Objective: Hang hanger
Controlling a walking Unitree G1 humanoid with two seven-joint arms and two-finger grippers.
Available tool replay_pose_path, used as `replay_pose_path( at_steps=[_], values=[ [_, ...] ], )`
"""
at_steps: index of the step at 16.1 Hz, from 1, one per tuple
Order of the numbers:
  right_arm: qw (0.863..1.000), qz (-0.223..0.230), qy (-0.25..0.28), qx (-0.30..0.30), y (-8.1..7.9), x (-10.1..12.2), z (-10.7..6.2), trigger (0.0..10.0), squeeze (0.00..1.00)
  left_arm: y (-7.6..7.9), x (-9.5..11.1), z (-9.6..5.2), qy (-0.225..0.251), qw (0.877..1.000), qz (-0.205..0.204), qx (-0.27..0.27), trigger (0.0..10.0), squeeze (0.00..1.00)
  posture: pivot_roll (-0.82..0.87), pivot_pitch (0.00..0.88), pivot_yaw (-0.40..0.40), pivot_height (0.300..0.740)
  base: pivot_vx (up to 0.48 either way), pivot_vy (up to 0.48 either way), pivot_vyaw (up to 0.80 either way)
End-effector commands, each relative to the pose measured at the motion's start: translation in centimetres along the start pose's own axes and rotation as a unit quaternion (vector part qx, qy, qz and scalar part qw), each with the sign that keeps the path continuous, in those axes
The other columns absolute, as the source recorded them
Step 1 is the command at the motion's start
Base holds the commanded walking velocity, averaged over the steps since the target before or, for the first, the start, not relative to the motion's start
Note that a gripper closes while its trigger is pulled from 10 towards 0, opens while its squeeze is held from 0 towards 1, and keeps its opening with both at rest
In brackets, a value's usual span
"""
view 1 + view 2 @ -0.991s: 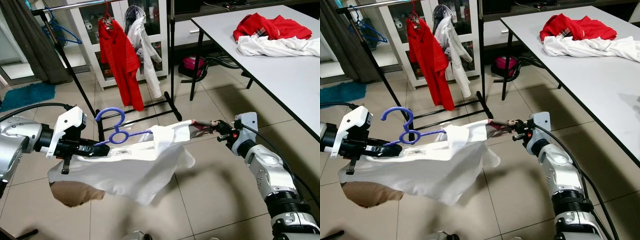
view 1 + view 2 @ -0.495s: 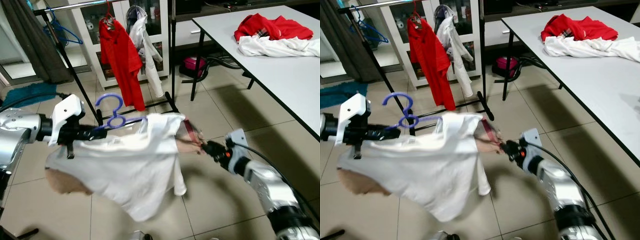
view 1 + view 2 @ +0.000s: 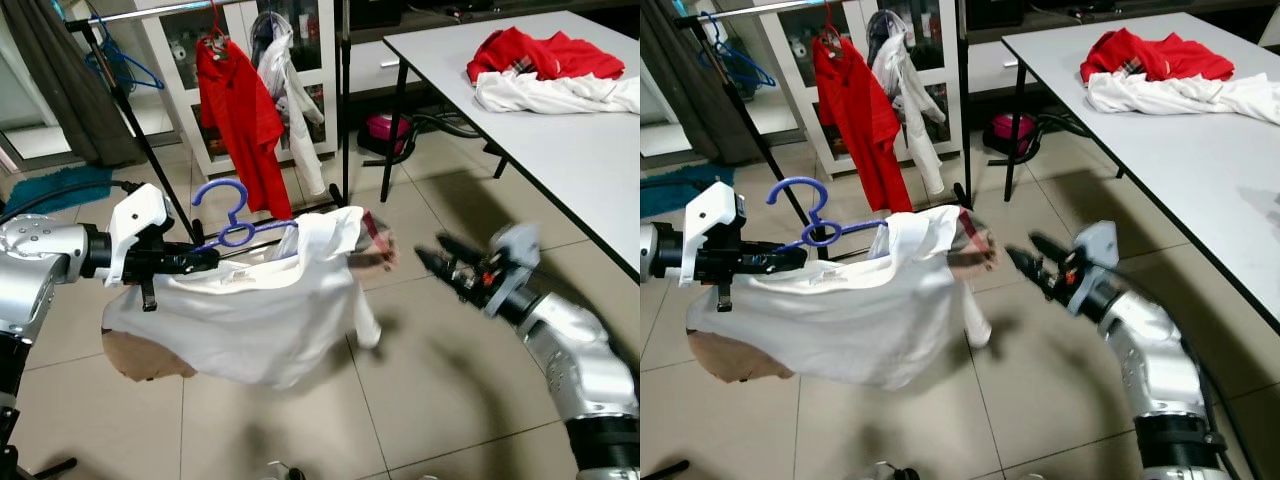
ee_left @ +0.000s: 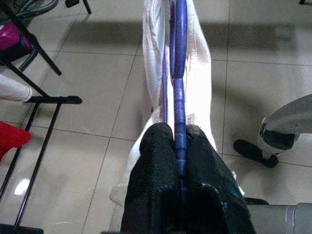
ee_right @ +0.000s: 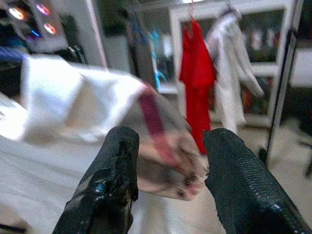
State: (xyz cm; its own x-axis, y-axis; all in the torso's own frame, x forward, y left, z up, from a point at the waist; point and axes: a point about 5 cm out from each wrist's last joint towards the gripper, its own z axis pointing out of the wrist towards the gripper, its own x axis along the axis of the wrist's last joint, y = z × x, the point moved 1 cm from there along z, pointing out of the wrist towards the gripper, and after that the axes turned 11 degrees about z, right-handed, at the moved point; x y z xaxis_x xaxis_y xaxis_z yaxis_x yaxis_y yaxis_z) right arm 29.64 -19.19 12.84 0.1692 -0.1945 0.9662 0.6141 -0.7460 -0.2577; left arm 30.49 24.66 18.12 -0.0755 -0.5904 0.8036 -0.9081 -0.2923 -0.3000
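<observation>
Our left gripper (image 4: 179, 146) fingers pinch the blue plastic hanger (image 3: 232, 216) carrying a white shirt (image 3: 260, 310); our right gripper (image 3: 438, 262) fingers gape wide, apart from it.

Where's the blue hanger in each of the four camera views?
Left eye view: hanger left of centre, its hook above the white shirt, held by the left gripper.
Right eye view: further left, its hook again above the shirt.
Left wrist view: a thin bar running up the middle, clamped between the black fingers.
Right wrist view: I can't make it out.
Shared landmark: the hanging red shirt.
</observation>
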Motion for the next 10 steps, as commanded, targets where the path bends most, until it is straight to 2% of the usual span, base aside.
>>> replay_pose_path(
  at_steps=[1,4,5,6,7,8,9,10],
  values=[
    [0.999,-0.006,0.001,0.05,-1.6,0.8,0.7,10.0,1.0,-0.5,0.4,-0.1,-0.002,1.0,0.015,0.012,0.0,0.0,-0.07,0.0,0.145,0.74,0.0,0.0,0.0],
    [0.988,-0.066,-0.027,0.134,-5.3,1.8,2.5,10.0,1.0,-0.2,0.7,1.0,-0.005,0.999,0.035,0.003,0.0,0.0,-0.07,0.0,0.145,0.74,0.0,0.0,0.0],
    [0.986,-0.081,-0.035,0.144,-5.9,1.9,2.9,10.0,1.0,-0.3,0.8,1.2,-0.002,0.999,0.034,0.007,0.0,0.0,-0.07,0.0,0.145,0.74,0.0,0.0,0.0],
    [0.986,-0.104,-0.062,0.114,-6.7,1.6,4.2,10.0,1.0,-0.7,1.0,1.7,-0.002,0.999,0.032,0.028,0.0,0.0,-0.07,0.0,0.145,0.74,0.0,0.0,0.0],
    [0.987,-0.103,-0.068,0.102,-6.8,1.5,4.5,10.0,1.0,-0.8,1.1,1.9,0.0,0.999,0.03,0.034,0.0,0.0,-0.07,0.0,0.145,0.74,0.0,0.0,0.0],
    [0.993,-0.075,-0.066,0.063,-7.1,1.3,5.3,10.0,1.0,-0.9,1.3,2.4,0.004,0.998,0.028,0.048,0.0,0.0,-0.07,0.0,0.143,0.74,0.0,0.0,0.0],
    [0.994,-0.071,-0.065,0.059,-7.2,1.3,5.4,10.0,1.0,-0.9,1.3,2.5,0.004,0.998,0.028,0.051,0.0,0.0,-0.07,0.0,0.143,0.74,0.0,0.0,0.0],
    [0.996,-0.044,-0.065,0.041,-7.5,1.2,6.0,10.0,1.0,-0.8,1.4,3.1,0.012,0.998,0.024,0.057,0.0,0.0,-0.07,0.0,0.142,0.74,0.0,0.0,0.0]
  ],
)
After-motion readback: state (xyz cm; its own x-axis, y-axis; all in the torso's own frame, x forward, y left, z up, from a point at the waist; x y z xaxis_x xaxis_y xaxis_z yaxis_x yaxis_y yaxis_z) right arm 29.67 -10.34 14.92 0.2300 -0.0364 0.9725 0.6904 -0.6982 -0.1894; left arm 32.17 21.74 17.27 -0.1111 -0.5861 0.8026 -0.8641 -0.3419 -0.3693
